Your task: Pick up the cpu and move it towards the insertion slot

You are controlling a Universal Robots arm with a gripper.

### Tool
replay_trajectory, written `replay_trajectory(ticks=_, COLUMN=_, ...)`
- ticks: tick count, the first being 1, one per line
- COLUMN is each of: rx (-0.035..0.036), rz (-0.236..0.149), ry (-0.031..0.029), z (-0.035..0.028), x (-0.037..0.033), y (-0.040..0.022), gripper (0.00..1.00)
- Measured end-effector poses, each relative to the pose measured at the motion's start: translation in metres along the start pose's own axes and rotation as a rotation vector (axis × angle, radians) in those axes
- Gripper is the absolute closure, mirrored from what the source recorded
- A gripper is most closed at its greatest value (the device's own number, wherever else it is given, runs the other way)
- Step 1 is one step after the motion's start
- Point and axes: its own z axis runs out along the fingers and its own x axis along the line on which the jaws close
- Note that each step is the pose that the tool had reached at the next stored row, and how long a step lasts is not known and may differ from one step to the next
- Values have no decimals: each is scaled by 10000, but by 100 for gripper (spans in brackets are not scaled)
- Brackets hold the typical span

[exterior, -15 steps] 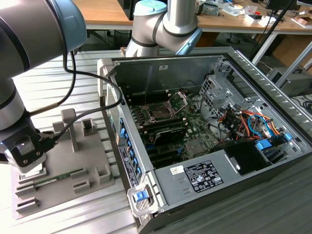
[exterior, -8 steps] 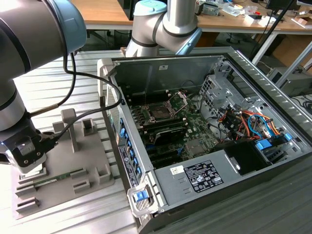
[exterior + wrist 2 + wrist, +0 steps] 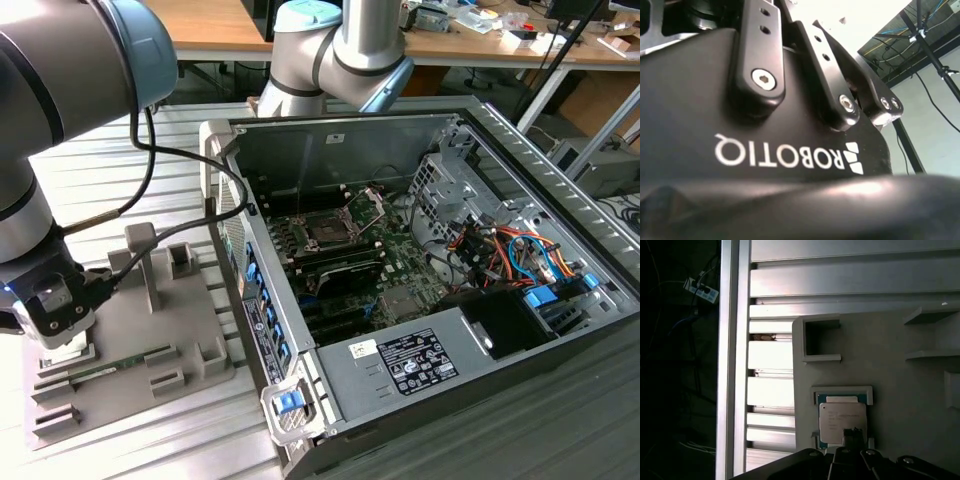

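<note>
Cpu (image 3: pixel 842 421), pale silver square, lies in grey tray (image 3: pixel 890 365) beneath hand (image 3: pixel 853 438), whose grip is unclear.

bright daylight, glare on the metal table (image 3: pixel 90 170), first wrist view half in darkness

The pincer (image 3: pixel 62 335) hangs over the corner of the grey tray (image 3: pixel 170 340) at the exterior view's left, directly above the cpu (image 3: pixel 72 351), a pale square seated in the tray. Contact between them cannot be determined. A memory module (image 3: pixel 112 368) stands on edge in the tray nearby. The tray rests on the slatted metal worktop (image 3: pixel 90 170). At the exterior view's right lies the open computer case (image 3: pixel 300 155). The insertion slot (image 3: pixel 325 229) on its mainboard is well apart from the cpu, with its retention bracket (image 3: pixel 368 203) hinged upward.
</note>
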Motion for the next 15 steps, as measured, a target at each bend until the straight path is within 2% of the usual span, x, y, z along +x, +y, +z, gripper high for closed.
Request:
replay_trajectory(ticks=8, rx=-1, rz=1, ry=-1, z=55, x=11, y=11, gripper=89)
replay_trajectory(ticks=15, rx=0, rz=2, ry=0, z=103, x=28, y=46, gripper=89)
